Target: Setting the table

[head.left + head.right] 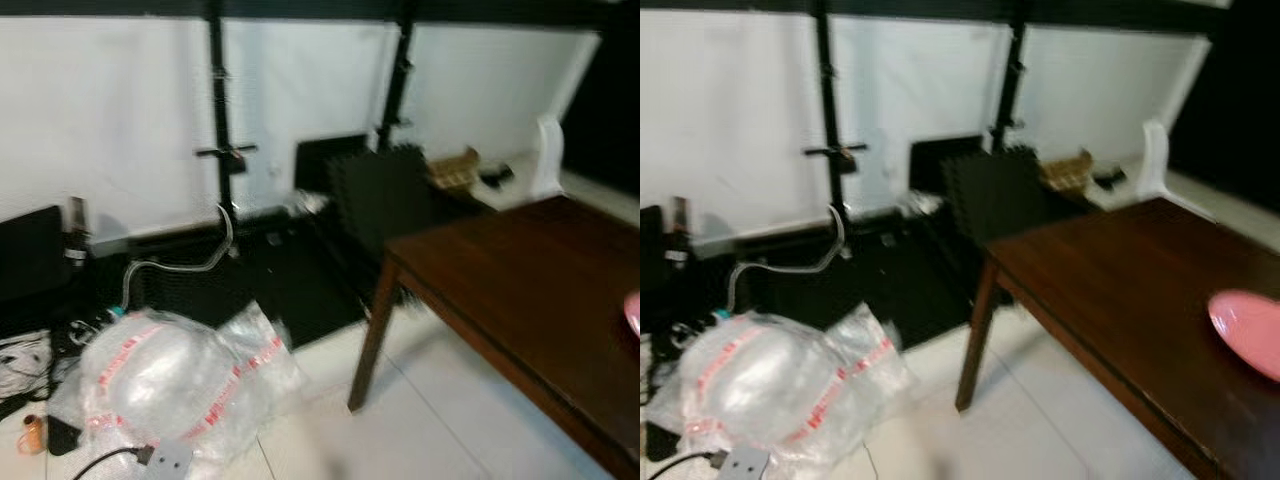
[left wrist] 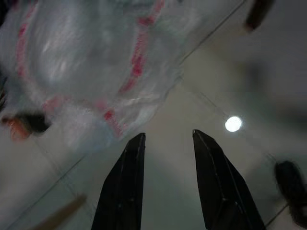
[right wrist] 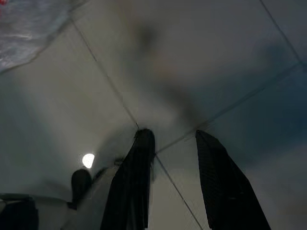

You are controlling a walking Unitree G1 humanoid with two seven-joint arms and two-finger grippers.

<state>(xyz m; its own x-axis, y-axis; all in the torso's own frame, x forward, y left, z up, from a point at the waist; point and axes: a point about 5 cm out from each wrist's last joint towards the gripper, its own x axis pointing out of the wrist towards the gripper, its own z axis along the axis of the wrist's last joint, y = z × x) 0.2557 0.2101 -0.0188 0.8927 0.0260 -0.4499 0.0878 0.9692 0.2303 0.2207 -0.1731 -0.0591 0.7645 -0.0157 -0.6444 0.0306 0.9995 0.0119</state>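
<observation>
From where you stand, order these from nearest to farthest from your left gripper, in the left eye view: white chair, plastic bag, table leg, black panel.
From the left gripper:
1. Plastic bag, close by, on the left.
2. Table leg, to the right.
3. Black panel, farther back, in the middle.
4. White chair, far right corner.

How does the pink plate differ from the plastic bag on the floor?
The pink plate lies on the dark wooden table; the plastic bag sits on the pale tiled floor. The plate is solid pink and smooth; the bag is clear, crumpled, with red markings. The bag looks bulkier.
</observation>
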